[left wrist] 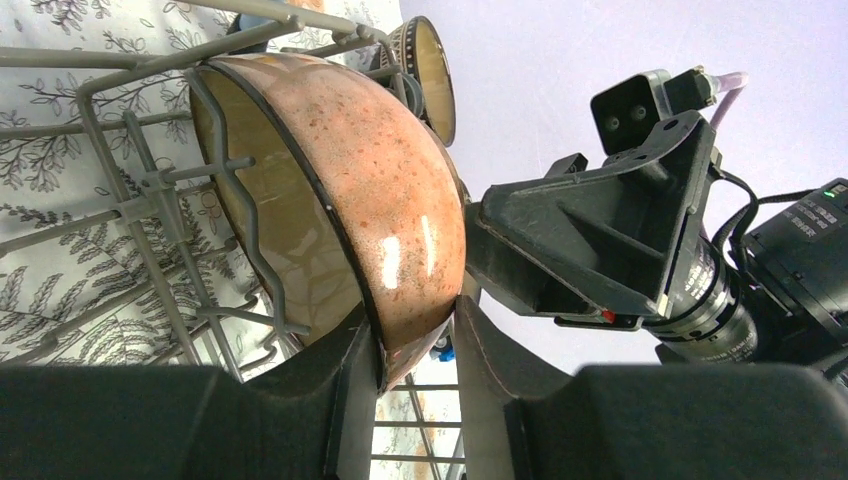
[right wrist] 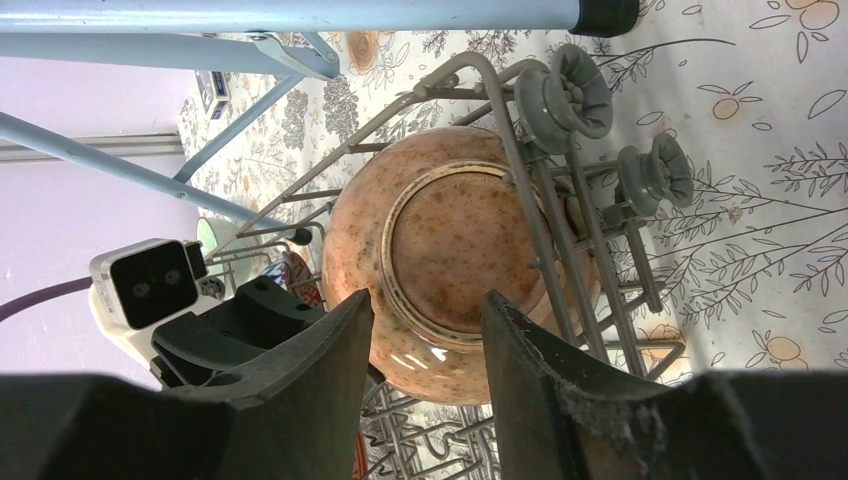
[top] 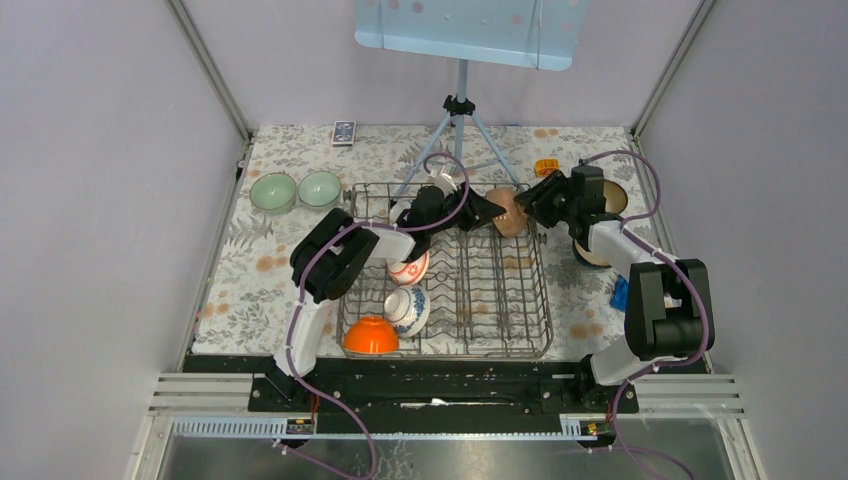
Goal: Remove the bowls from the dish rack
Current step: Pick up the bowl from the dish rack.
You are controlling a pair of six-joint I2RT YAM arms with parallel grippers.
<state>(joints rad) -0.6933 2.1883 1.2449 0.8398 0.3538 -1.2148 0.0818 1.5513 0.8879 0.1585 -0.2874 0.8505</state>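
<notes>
Glazed ceramic, pinkish-tan with darker speckles: the speckled bowl [top: 511, 212] stands on edge at the far right corner of the dish rack [top: 500, 305]. Its hollow is turned toward the left arm and its foot ring toward the right arm, and tines and corner wires cross close to both faces.

The left gripper [left wrist: 412, 322] has the rim between its fingers, one pad inside the hollow and one on the outer wall. Both look to be in contact, so I read it as pinching the rim. The right gripper [right wrist: 425, 300] hangs spread just off the underside, its fingers framing the foot ring and clamping nothing.

I judge the bowl to be stiff, weighty for its size and brittle, and the bright highlights on the glaze suggest a slick surface. The rim is the sensible place to hold it — a deep bite across the wall, since the round belly offers the fingers nothing. The foot ring is the only other edge with purchase.

Held by one point on the rim, the bowl could pivot and knock the wires. It likely needs to rise clear of the tines before any sideways swing.

An orange bowl [top: 371, 336], a blue-and-white bowl [top: 407, 310] and a red-and-white bowl [top: 408, 268] sit in the rack's left part. Two pale green bowls [top: 272, 191] rest on the bench [top: 250, 285] — outside the rack, to its left.
</notes>
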